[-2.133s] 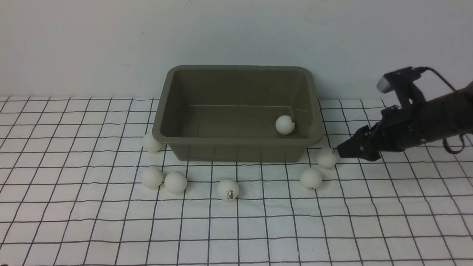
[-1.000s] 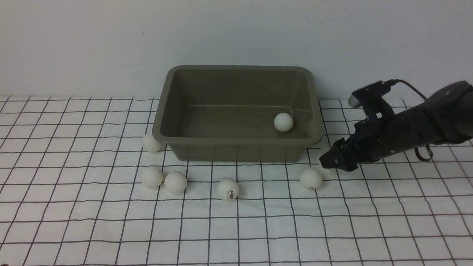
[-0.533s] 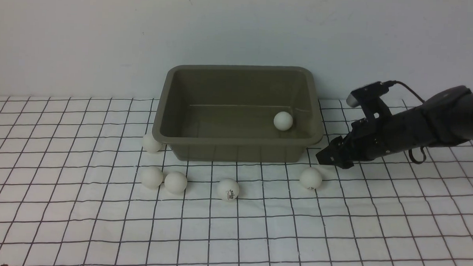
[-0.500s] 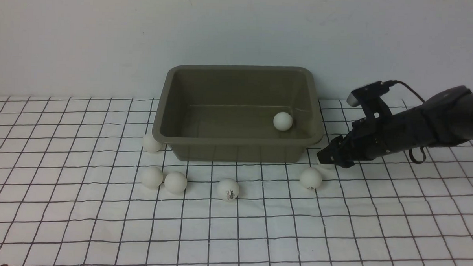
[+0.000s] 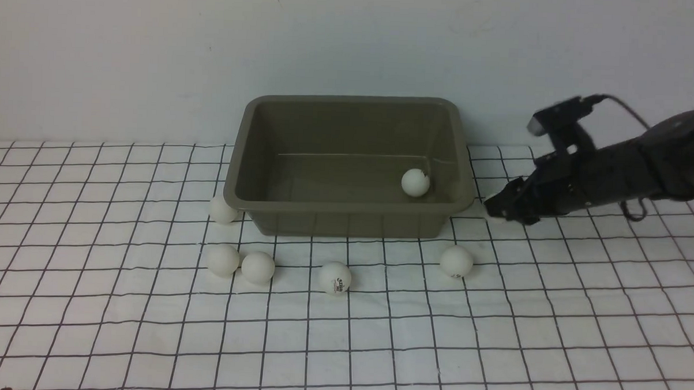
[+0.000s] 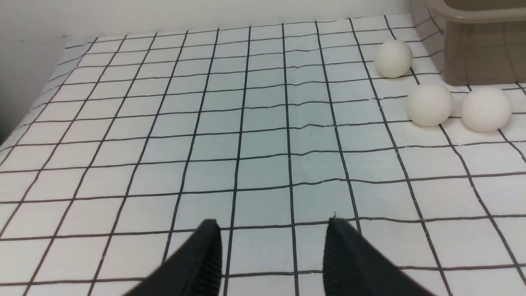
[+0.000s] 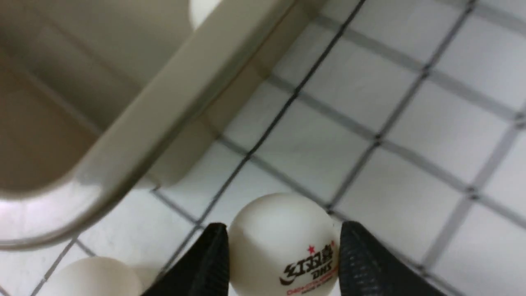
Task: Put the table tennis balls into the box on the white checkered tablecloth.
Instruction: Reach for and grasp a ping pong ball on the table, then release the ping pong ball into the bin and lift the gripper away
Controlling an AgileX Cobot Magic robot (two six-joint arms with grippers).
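Note:
The olive-grey box (image 5: 348, 205) stands at the back of the white checkered tablecloth (image 5: 376, 346) with one table tennis ball (image 5: 415, 182) inside it. Several more balls lie on the cloth in front of it, among them one at its left corner (image 5: 222, 209), a logo ball (image 5: 335, 277) and one further right (image 5: 456, 261). My right gripper (image 5: 493, 209) hangs just off the box's right front corner. In the right wrist view it (image 7: 284, 225) is shut on a logo ball (image 7: 283, 250), beside the box rim (image 7: 164, 119). My left gripper (image 6: 272, 222) is open over bare cloth, holding nothing.
A plain white wall rises right behind the box. The left wrist view shows three balls (image 6: 429, 104) near the box's corner (image 6: 476, 49), and the cloth's left edge next to a wall. Another ball (image 7: 94, 277) lies below my right gripper.
My right gripper closed on the ball beside the box's right front corner and has lifted it up and a little to the right. The other balls on the cloth stay put.

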